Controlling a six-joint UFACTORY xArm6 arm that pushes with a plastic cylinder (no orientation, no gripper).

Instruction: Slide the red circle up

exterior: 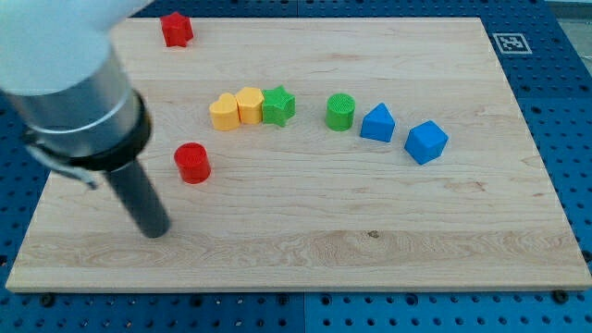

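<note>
The red circle (192, 163) is a short red cylinder standing on the wooden board (370, 231), left of the middle. My tip (155, 230) is the lower end of the dark rod. It rests on the board below and to the left of the red circle, a short gap apart and not touching it. The arm's grey and white body fills the view's upper left corner.
A red star-like block (176, 29) sits near the board's top left. A row runs across the middle: two yellow blocks (223, 112) (250, 104), a green star (278, 105), a green cylinder (340, 112), a blue triangular block (376, 123), a blue cube-like block (425, 141).
</note>
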